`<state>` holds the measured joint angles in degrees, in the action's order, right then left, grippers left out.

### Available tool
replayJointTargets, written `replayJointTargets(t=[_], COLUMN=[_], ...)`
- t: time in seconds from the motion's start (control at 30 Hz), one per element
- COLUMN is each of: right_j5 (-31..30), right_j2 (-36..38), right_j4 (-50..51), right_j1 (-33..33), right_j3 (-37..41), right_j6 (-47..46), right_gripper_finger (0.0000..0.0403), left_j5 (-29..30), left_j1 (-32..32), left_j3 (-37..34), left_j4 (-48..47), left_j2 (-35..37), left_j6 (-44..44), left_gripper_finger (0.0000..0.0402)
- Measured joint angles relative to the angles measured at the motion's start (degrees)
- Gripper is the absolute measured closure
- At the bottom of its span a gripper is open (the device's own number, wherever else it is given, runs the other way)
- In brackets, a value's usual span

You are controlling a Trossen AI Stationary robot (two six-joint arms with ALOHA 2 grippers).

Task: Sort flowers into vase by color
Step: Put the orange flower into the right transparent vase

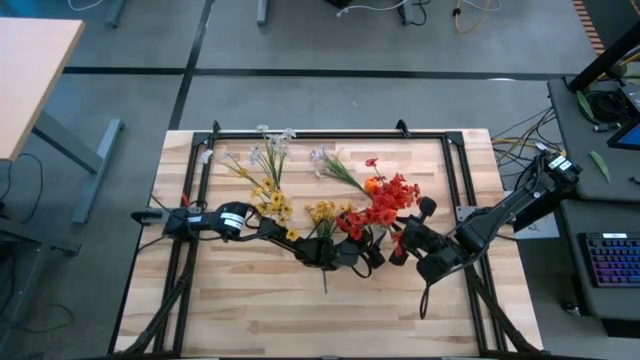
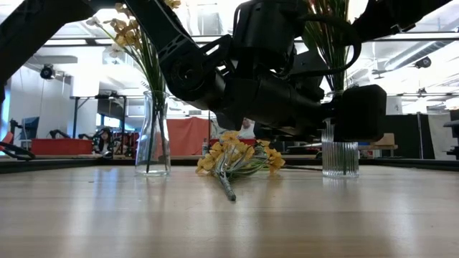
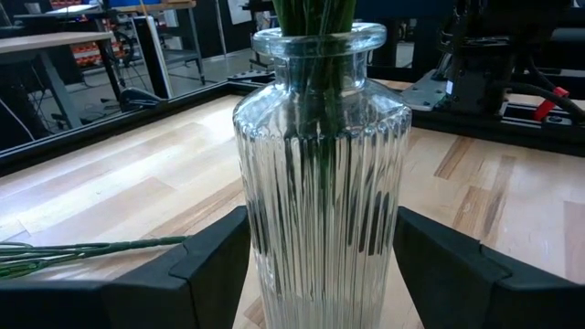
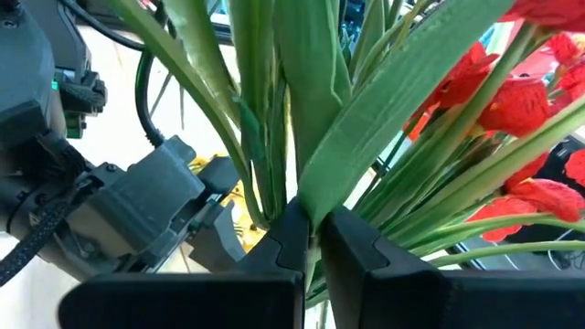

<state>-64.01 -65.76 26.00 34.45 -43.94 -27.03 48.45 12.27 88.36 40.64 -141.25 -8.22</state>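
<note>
A ribbed glass vase [image 3: 320,164] stands on the table with green stalks in it, and the fingers of my left gripper [image 3: 322,265] are on either side of it. In the low view this vase [image 2: 339,156] shows right of centre. Red flowers [image 1: 385,205] spread above it. My right gripper [image 4: 313,228] is shut on their green stalks and leaves, above the table and right of the vase [image 1: 402,243]. A yellow bunch [image 2: 233,159] lies flat on the table, its stalk [image 1: 323,280] pointing to the near edge. My left gripper has the ribbed vase's lower body [image 3: 256,247] between its two fingers, one finger [image 3: 215,265] on each side. It comes in about level from the table's left. The vase stands upright on the table. My right gripper pinches a bundle of green stalks and leaves [image 4: 306,187] between its shut fingers. The fingers lie across the stalks. The red blossoms [image 4: 521,100] fan out beyond the hold, clear of the table.
A smooth clear vase [image 2: 153,136] with yellow and white sprays stands left of centre. White flowers [image 1: 325,160] and an orange blossom [image 1: 372,184] show toward the far edge. A black frame [image 1: 300,133] runs round the tabletop.
</note>
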Motion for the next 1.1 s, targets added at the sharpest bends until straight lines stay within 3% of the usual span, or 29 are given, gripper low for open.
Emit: replayJointTargets(t=[1.1], right_j5=[0.92], right_j2=[0.07], right_j4=[0.79], right_j1=[0.01], right_j3=[0.20], right_j6=[0.02], right_gripper_finger=[0.0390], left_j5=[0.00], left_j1=[0.04], left_j3=[0.00], left_j4=[0.02], left_j2=[0.00], left_j6=[0.01], left_gripper_finger=[0.0161])
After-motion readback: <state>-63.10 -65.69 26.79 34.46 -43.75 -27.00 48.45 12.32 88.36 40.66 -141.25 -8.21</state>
